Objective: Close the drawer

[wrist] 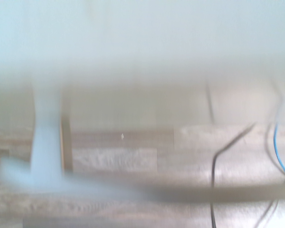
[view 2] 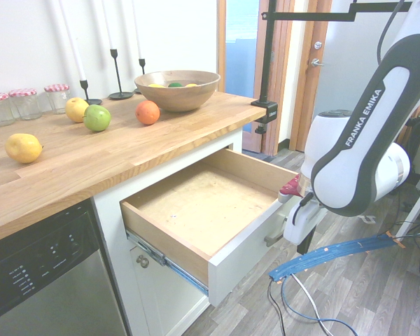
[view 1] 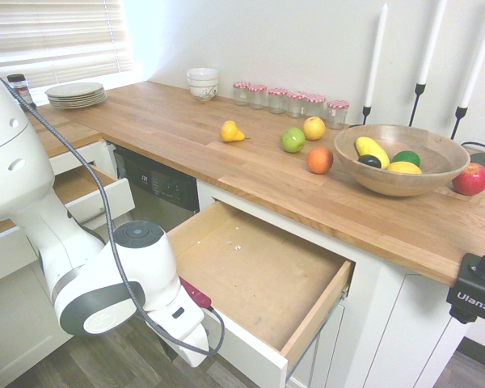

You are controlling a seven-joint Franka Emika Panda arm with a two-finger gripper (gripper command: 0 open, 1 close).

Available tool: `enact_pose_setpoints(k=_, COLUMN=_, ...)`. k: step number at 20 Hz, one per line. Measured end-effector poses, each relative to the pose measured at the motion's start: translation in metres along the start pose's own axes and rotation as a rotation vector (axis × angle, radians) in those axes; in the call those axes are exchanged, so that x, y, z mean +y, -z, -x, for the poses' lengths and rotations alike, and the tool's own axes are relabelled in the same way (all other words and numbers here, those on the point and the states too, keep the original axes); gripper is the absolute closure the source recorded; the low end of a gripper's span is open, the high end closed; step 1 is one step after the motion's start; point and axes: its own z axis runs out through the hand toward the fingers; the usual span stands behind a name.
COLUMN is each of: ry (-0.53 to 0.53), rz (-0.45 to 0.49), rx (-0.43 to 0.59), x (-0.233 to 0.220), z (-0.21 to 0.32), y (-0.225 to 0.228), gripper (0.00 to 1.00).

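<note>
bright, even daylight from the blinds (view 1: pixel 56 36) in both exterior views; soft shadows, slight wide-angle bowing at edges. wrist view badly blurred, washed-out, only the floor (wrist: pixel 133 156) faintly legible.

You saw a glossy white arm (view 2: pixel 357 150) with grey joint bands, white "FRANKA EMIKA" lettering and a black cable.
</note>
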Motion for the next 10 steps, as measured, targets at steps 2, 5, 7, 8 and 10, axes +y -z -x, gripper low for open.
enact_pose_setpoints(k=2, ry=0.007, rz=-0.016, rx=0.012, x=-0.008, z=-0.005, y=-0.002, gripper=1.00)
enact_pose_setpoints(k=5, ry=0.014, rz=-0.034, rx=0.020, x=-0.020, z=-0.008, y=-0.007, gripper=1.00)
enact_pose_setpoints(k=7, ry=0.014, rz=-0.047, rx=0.031, x=-0.026, z=-0.012, y=-0.011, gripper=1.00)
enact_pose_setpoints(k=8, ry=0.010, rz=-0.054, rx=0.038, x=-0.029, z=-0.015, y=-0.012, gripper=1.00)
enact_pose_setpoints(k=10, ry=0.006, rz=-0.064, rx=0.049, x=-0.035, z=-0.021, y=-0.012, gripper=1.00)
